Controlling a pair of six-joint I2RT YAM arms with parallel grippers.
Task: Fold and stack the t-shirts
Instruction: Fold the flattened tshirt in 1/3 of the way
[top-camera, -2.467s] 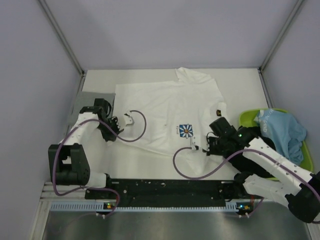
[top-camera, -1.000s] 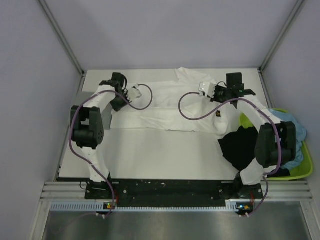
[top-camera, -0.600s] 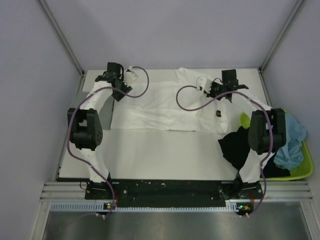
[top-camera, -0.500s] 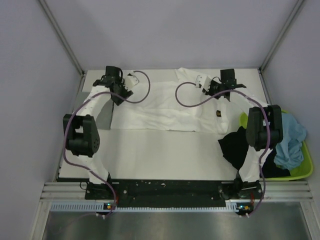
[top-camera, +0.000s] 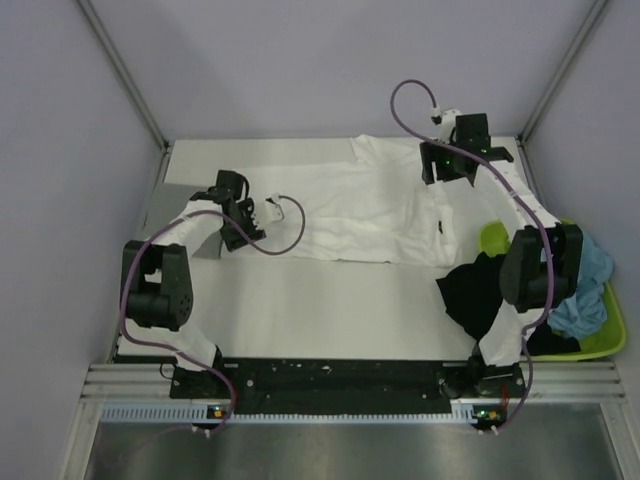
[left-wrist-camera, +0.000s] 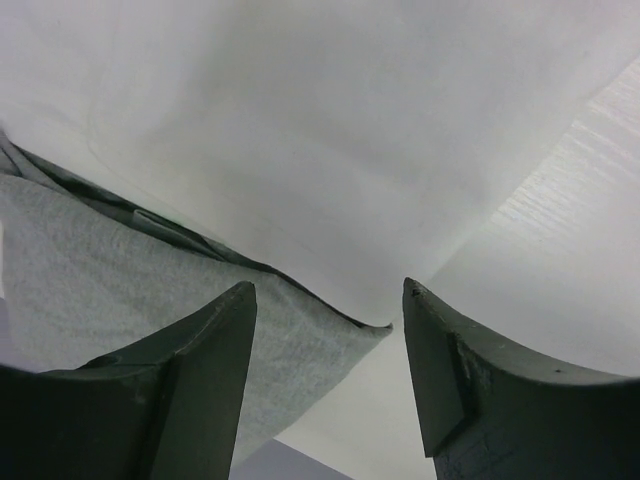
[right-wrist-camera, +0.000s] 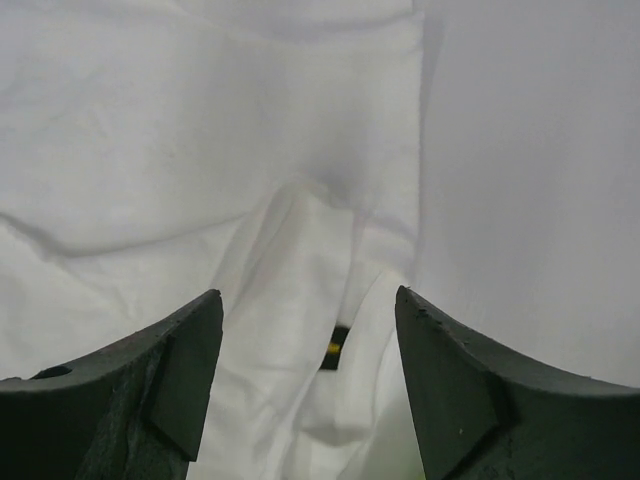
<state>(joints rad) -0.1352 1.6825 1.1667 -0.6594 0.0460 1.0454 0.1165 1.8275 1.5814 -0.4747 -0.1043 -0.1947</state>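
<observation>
A white t-shirt (top-camera: 340, 210) lies folded in half across the far part of the table; no gripper holds it. My left gripper (top-camera: 240, 222) hovers open over its left edge, where a grey t-shirt (left-wrist-camera: 80, 260) sticks out from under the white cloth (left-wrist-camera: 300, 120). Above the shirt's right end, my right gripper (top-camera: 443, 172) is open, its fingers (right-wrist-camera: 170, 370) either side of a crumpled fold with a small dark label (right-wrist-camera: 338, 347). A black t-shirt (top-camera: 480, 290) and a light blue one (top-camera: 590, 265) lie heaped at the right.
A lime-green tray (top-camera: 605, 345) at the right edge holds the black and light blue heap, the black cloth spilling onto the table (top-camera: 330, 310). Grey walls close in the back and sides. Purple cables loop off both wrists.
Both grippers have opened and let go of the white shirt's folded-over edge. The left one has pulled back toward the near left; the right one has shifted right at the far edge.
</observation>
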